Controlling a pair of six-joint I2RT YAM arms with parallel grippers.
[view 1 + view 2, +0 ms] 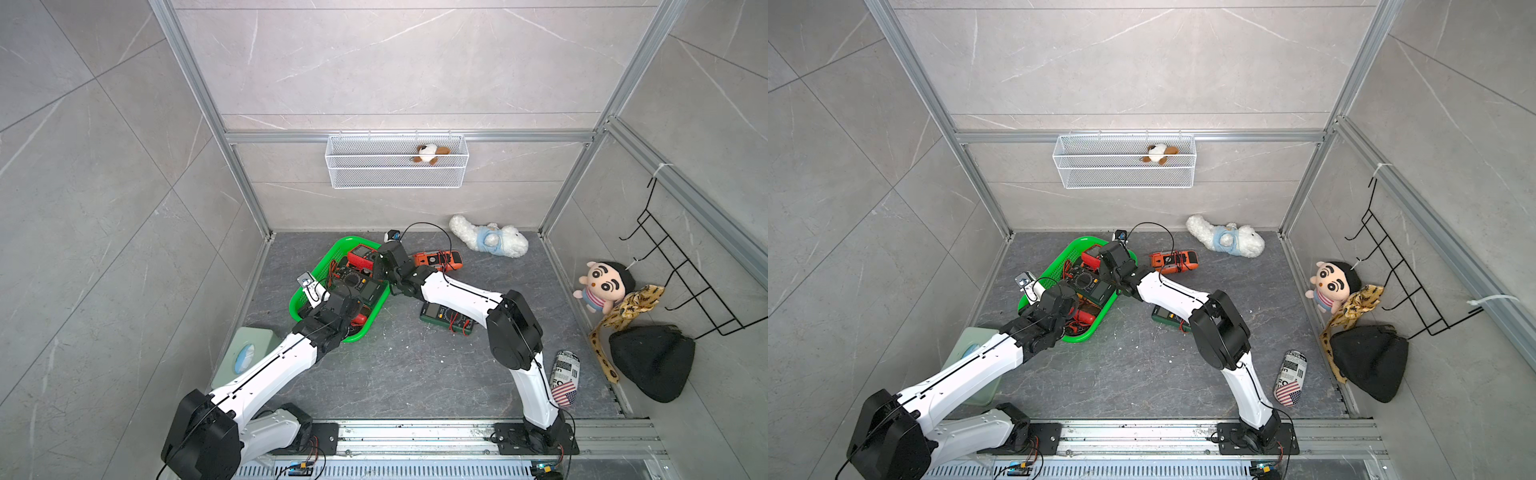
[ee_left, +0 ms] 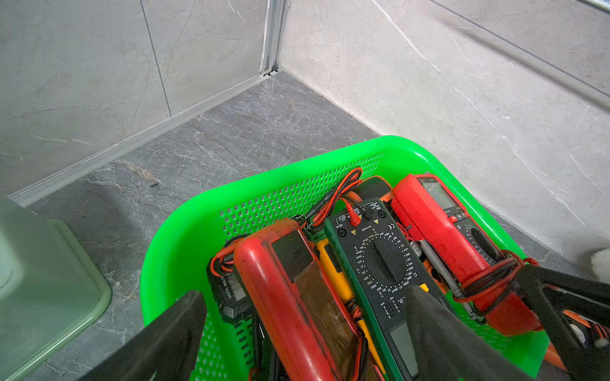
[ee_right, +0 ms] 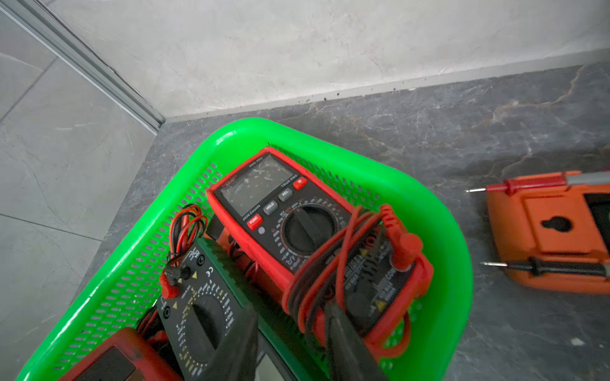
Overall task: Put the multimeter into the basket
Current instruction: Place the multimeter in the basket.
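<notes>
Multimeters are seen packed side by side in the green basket (image 2: 185,237) on the grey marble floor (image 2: 231,132): a scuffed red multimeter (image 2: 280,297), a dark green multimeter (image 2: 373,250) lying dial-up, and a lead-wrapped red multimeter (image 2: 435,224). What appears to be a yellow meter (image 2: 333,273) is wedged beneath. The left gripper (image 2: 307,293) is held over them, fingers (image 2: 165,339) spread wide.

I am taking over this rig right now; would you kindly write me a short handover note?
Left gripper: wide open, holding nothing, over the green basket.
Right gripper: over the basket's far end, jaws partly closed; I cannot tell whether they grip anything.
Done: several multimeters lie in the basket, among them a red multimeter and a dark green multimeter.
Left: an orange multimeter, face down, and a green multimeter lie on the floor outside the basket.
</notes>
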